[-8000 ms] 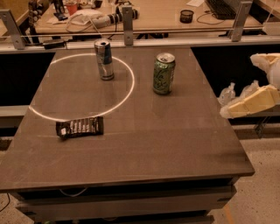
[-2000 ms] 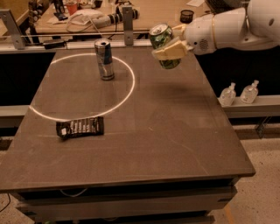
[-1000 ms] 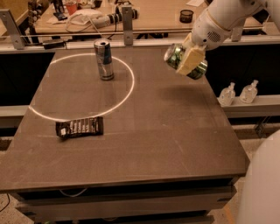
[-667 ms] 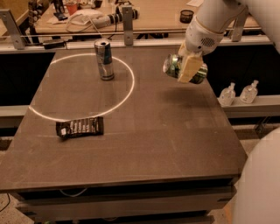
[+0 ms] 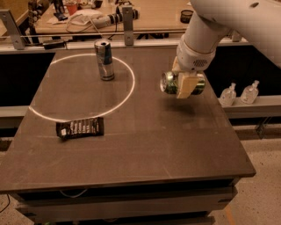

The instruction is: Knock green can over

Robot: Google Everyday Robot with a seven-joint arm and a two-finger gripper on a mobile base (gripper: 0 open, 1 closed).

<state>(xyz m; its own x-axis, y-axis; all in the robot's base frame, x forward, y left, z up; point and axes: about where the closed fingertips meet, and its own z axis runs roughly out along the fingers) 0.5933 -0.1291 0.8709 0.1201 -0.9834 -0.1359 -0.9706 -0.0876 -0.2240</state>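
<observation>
**Robot arm holds green can sideways over dark surface**

A white robot arm reaches down from the upper right of the frame, its pincer (image 5: 185, 84) pinching the green can (image 5: 169, 83) across the body. The can lies on its side in the grip, its silver top turned toward the left of the frame. A shadow on the surface (image 5: 153, 145) just below suggests the can hangs clear of it rather than resting there. Since the task is to knock the can over, the sideways hold looks like a way to lay it down flat. On that reading, what is left is to lower it and let go. A round can set down on its side may roll, and the right edge of the surface is near.

A slimmer silver-and-blue can (image 5: 104, 59) stands upright in the upper left, inside a white ring (image 5: 132, 83) marked on the surface and well apart from the arm. A dark snack packet (image 5: 80, 128) lies flat just outside the ring, toward the lower left.

Beyond the surface, a pale bench (image 5: 153, 13) along the top of the frame carries cables and small clutter. Two clear bottles (image 5: 239, 92) stand on a ledge at the right. A speckled floor (image 5: 263, 197) shows at the lower right.
</observation>
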